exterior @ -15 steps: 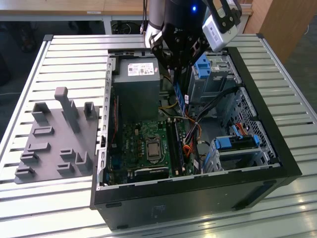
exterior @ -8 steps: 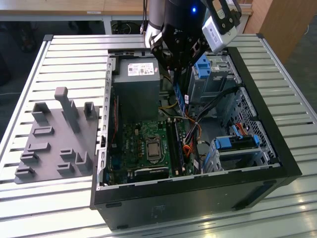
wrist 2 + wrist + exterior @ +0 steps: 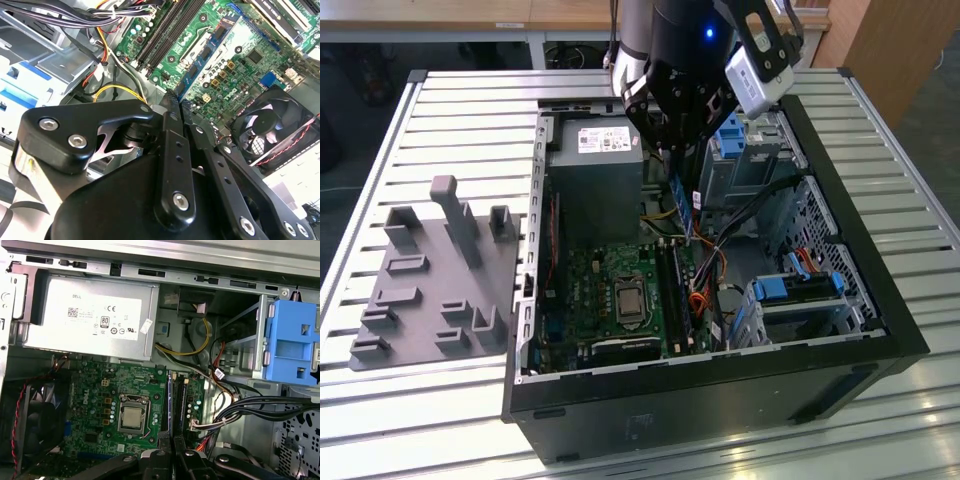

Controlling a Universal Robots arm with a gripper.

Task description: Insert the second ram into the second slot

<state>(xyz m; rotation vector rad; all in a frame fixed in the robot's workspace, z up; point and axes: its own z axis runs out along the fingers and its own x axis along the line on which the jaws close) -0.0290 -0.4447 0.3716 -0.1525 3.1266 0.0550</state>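
Slatted metal surface (image 3: 430,100) carries an open computer case (image 3: 880,300); end effector (image 3: 680,170) pinches the blue ram stick (image 3: 684,212) above, clear of, the memory slots (image 3: 676,290); alignment step judged in hand, calling for its edge parallel over the slot

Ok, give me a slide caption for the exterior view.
The arm's gripper holds the second ram over the motherboard of the open computer case.

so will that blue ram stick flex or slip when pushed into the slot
Probably stiff and light: the ram stick is a thin flat board hanging down from the hand. Being so thin, it may twist or slip in the grip if pushed off-line.
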